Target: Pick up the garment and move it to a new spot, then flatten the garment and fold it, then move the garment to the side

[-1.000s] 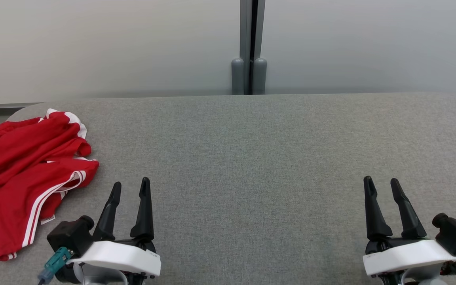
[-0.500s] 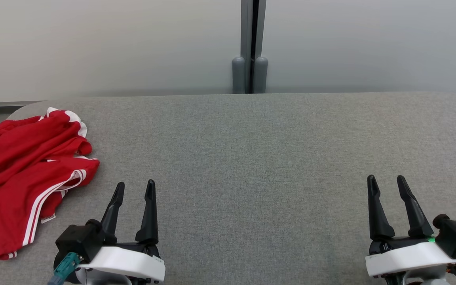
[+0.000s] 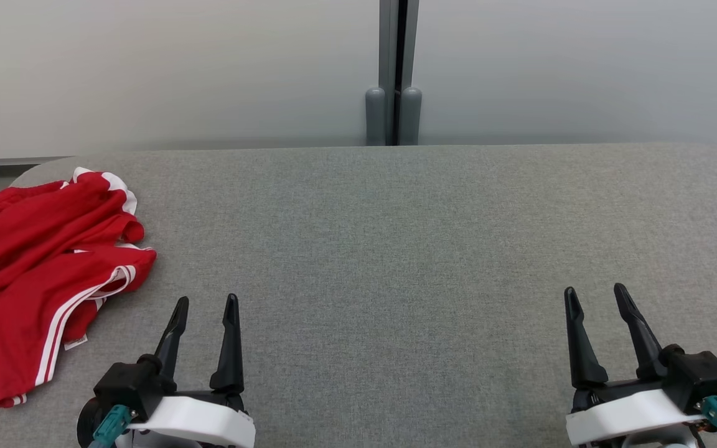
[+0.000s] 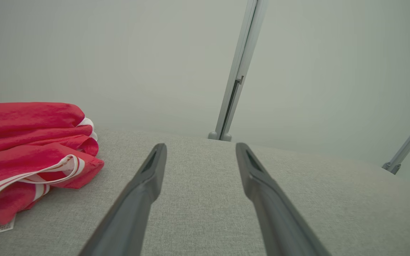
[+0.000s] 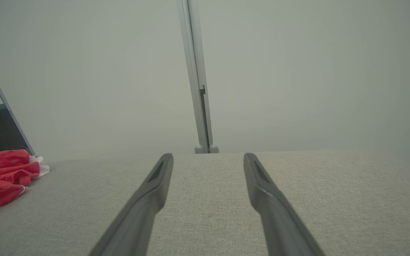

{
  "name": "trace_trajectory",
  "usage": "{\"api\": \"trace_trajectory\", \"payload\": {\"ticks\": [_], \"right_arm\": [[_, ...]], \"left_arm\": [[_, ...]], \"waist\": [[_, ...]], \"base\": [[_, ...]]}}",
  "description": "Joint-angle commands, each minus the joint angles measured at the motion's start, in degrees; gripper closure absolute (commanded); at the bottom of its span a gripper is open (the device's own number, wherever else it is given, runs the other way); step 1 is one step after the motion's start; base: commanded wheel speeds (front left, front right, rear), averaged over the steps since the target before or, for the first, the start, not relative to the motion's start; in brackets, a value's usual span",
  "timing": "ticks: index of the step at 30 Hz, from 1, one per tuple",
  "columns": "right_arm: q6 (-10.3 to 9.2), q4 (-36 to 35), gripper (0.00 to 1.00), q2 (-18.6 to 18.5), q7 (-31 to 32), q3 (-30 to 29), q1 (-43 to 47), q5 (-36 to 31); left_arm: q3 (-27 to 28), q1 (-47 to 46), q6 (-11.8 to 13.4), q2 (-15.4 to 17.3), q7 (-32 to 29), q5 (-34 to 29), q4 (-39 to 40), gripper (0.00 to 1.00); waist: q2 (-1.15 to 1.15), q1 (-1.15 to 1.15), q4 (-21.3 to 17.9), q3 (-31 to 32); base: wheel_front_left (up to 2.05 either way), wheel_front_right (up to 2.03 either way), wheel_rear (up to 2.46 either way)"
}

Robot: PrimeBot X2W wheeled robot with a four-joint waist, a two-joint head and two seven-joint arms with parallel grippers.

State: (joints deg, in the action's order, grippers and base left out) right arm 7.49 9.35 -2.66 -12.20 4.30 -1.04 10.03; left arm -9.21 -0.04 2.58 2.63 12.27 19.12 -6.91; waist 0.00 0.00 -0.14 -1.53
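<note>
- The crumpled red garment [image 3: 35, 274] lies at the left edge of the grey table [image 3: 396, 236].
- The left gripper [image 3: 206, 300], jaws apart and empty, sits near its right side, not touching.
- The right gripper [image 3: 594, 290], likewise spread, is far right.

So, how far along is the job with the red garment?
Nothing looks done: the red garment lies crumpled at the table's left edge. Nothing is in hand: the left gripper and right gripper are open, empty, apart from it. Left: picking up, moving, flattening, folding, setting aside.
</note>
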Motion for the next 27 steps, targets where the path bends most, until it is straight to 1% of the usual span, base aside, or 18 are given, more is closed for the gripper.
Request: {"api": "trace_trajectory", "payload": {"ticks": [1,11,23,27], "right_arm": [[0.00,-0.10,0.00,-0.28,-0.65,0.05,0.15,-1.62],[0.00,0.01,0.00,-0.31,-1.70,0.10,0.74,-6.48],[-0.01,-0.21,0.00,-0.34,-3.15,1.20,1.03,-12.63],[-0.01,-0.24,0.00,-0.35,-3.16,1.06,0.98,-12.67]], "left_arm": [[0.25,-0.45,0.27,0.31,0.54,-1.38,0.07,0.00],[-0.22,-0.37,-0.38,0.36,1.58,-5.11,-0.39,0.00],[-0.90,-0.09,-0.16,0.40,2.98,-10.18,-0.96,0.00],[-0.97,-0.19,-0.23,0.40,3.01,-10.07,-1.24,0.00]], "waist": [[0.00,0.00,0.03,-0.05],[0.00,0.00,0.54,0.02],[0.00,0.00,0.55,-0.04],[0.00,0.00,0.56,-0.15]], "base": [[0.00,0.00,0.00],[0.00,0.00,0.00],[0.00,0.00,0.00],[0.00,0.00,0.00]]}}
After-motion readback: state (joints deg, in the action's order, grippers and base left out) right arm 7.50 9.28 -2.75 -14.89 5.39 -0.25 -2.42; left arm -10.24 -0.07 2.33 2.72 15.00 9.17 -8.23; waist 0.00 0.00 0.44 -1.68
